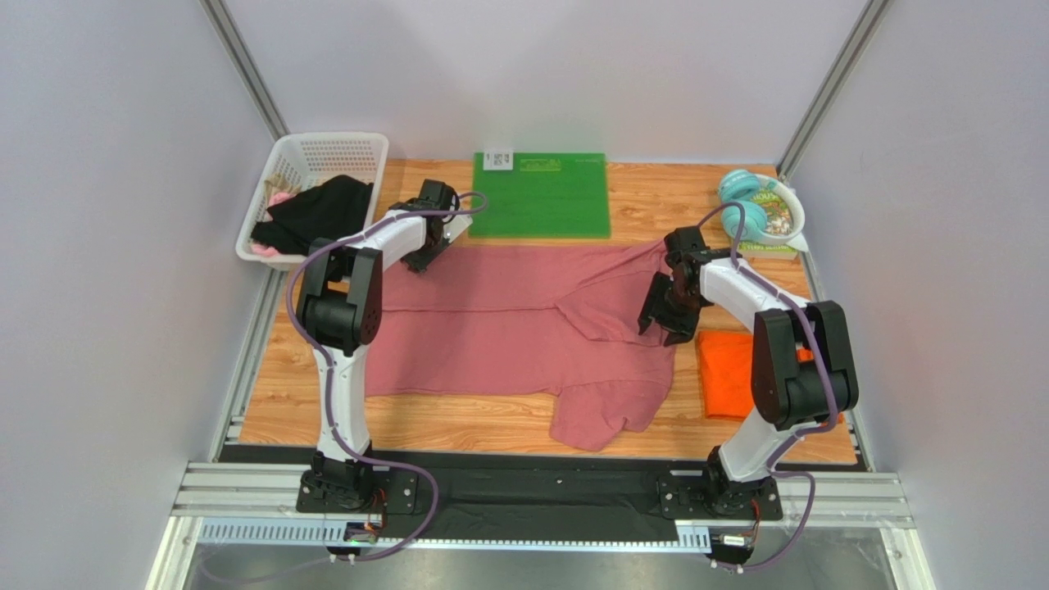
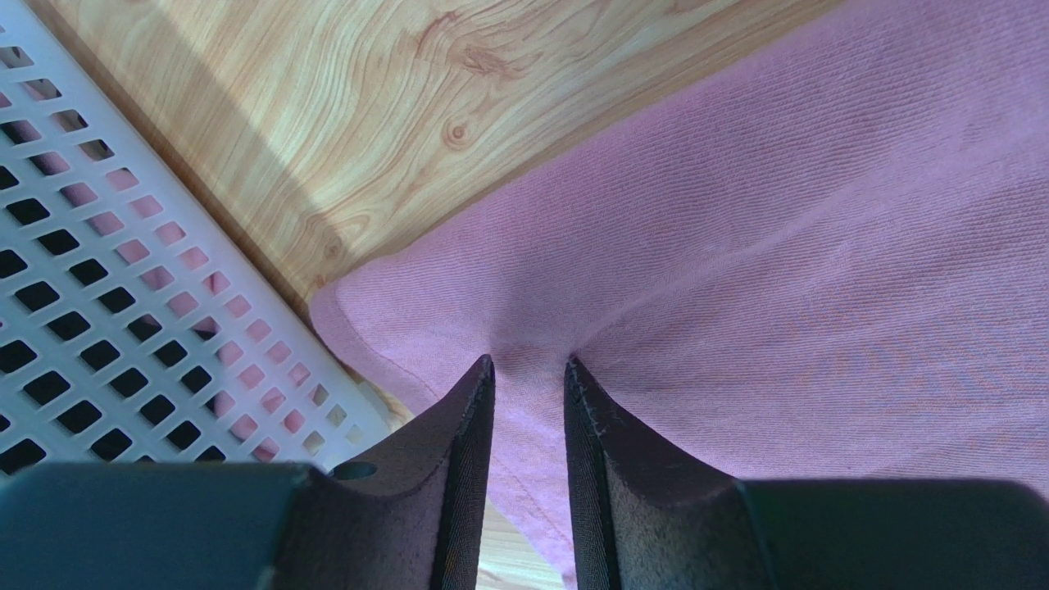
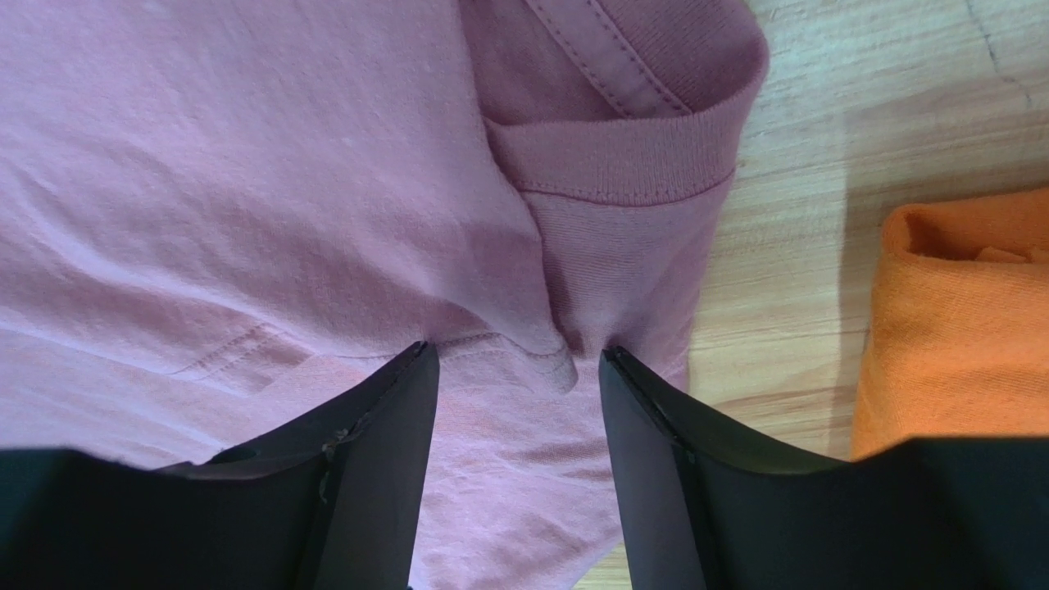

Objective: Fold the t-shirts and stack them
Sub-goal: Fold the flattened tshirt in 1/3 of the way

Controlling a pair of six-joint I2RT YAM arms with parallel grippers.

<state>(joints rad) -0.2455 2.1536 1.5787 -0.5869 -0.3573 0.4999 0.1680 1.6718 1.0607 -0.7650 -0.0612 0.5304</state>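
Across the middle of the table [image 1: 493, 424] the pink shirt [image 1: 493, 332] lies mostly spread, its right end rumpled and one sleeve trailing toward the near edge. It looks light, limp and a little clingy, so it should sag and drag wherever it is not held. Hems, corners and the ribbed collar [image 3: 616, 160] offer the firmest hold. The left gripper [image 2: 530, 366] is nearly closed, pinching the far left corner, with cloth puckering into its narrow gap. The right gripper [image 3: 517, 357] stands wide apart, straddling a fold just beneath the collar without having nipped it. Just right of it sits the orange shirt [image 3: 960, 320], already folded, which a dragged sleeve could ruffle. The white basket [image 2: 111, 283] sits just beside the pinched corner, and the green mat [image 1: 542, 197] lies along the shirt's far edge; either could catch a lifted hem.
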